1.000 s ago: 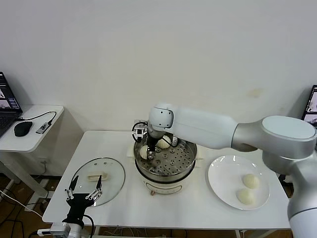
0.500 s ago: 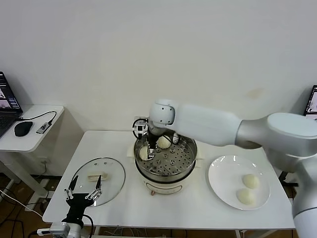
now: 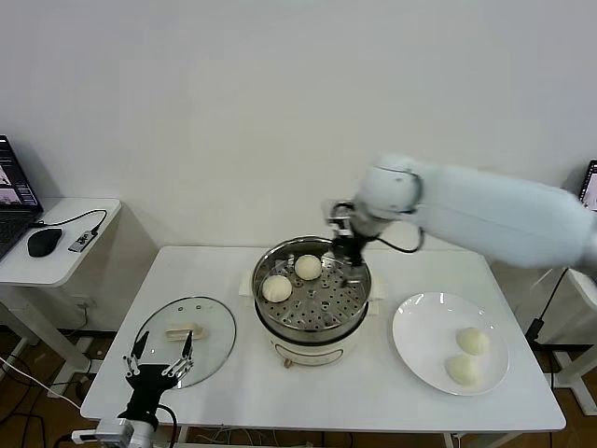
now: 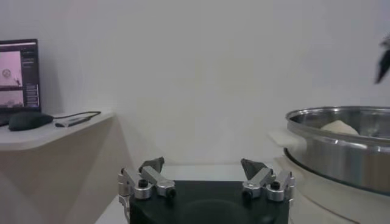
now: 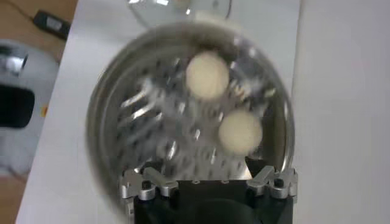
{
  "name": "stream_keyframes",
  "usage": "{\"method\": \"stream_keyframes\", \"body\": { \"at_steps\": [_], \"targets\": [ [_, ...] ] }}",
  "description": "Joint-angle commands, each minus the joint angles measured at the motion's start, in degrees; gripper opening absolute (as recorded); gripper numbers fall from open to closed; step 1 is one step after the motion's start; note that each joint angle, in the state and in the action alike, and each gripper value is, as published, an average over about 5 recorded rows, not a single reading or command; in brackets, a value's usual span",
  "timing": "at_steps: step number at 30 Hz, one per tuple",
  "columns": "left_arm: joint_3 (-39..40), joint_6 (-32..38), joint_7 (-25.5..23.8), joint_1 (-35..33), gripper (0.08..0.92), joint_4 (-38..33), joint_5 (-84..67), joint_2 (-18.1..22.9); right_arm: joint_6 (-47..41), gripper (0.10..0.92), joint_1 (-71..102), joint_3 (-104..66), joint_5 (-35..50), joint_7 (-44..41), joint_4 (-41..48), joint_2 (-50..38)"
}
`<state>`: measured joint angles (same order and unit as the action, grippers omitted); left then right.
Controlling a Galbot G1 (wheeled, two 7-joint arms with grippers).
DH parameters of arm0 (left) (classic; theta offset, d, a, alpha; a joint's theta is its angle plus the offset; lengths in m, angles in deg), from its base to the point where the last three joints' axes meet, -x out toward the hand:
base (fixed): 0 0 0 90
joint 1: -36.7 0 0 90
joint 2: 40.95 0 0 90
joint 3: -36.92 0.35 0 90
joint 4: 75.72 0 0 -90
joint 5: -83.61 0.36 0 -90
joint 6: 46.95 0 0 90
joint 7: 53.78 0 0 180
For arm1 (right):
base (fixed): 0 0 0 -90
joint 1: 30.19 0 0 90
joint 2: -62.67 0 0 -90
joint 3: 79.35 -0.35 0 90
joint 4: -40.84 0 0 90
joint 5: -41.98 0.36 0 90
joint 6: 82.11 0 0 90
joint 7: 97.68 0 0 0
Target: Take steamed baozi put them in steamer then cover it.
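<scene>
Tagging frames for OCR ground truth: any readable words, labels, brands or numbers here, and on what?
None can be read.
Laptop screen: shows window content, too small and blurred to read.
Second screen at the right edge: too small to read.
Steamer, glass cover, white plate, baozi: no visible markings.
Left gripper and right gripper: no lettering visible.

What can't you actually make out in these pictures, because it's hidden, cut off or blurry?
- Head view: the left hand sits at the table's front edge; its arm is cut off by the frame.
- Left wrist view: the steamer is cut off at the side; its wall hides all but the top of one baozi.
- Right wrist view: motion blur smears the steamer tray; the open right hand covers its near rim.
</scene>
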<state>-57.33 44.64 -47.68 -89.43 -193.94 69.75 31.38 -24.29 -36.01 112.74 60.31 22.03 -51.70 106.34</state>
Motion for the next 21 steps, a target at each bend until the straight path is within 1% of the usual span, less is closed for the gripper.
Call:
{"method": "stream_keyframes", "body": {
  "at_steps": [1,6,10,14,21],
  "targets": [
    [0.2,0.0,0.0,0.0,0.823,0.0,0.3,0.0,8.8,0.823,3.4,0.4,-12.3,-4.4,-10.0,-22.8],
    [0.5,0.0,0.0,-0.1,0.823,0.0,0.6,0.1,12.1,0.823,10.3,-1.3,-19.1,-4.7,-9.3,-27.1],
    [0.6,0.0,0.0,-0.2,0.823,0.1,0.8,0.0,13.7,0.823,15.3,-2.7,-22.7,-4.7,-8.4,-28.9],
    [0.6,0.1,0.0,-0.4,0.823,0.3,0.9,0.0,14.7,0.823,19.8,-4.0,-24.7,-4.1,-7.4,-29.4],
    [0.6,0.1,0.1,-0.5,0.823,0.5,1.1,0.1,14.9,0.823,28.2,-7.4,-25.5,-2.3,-5.9,-28.3]
  ]
}}
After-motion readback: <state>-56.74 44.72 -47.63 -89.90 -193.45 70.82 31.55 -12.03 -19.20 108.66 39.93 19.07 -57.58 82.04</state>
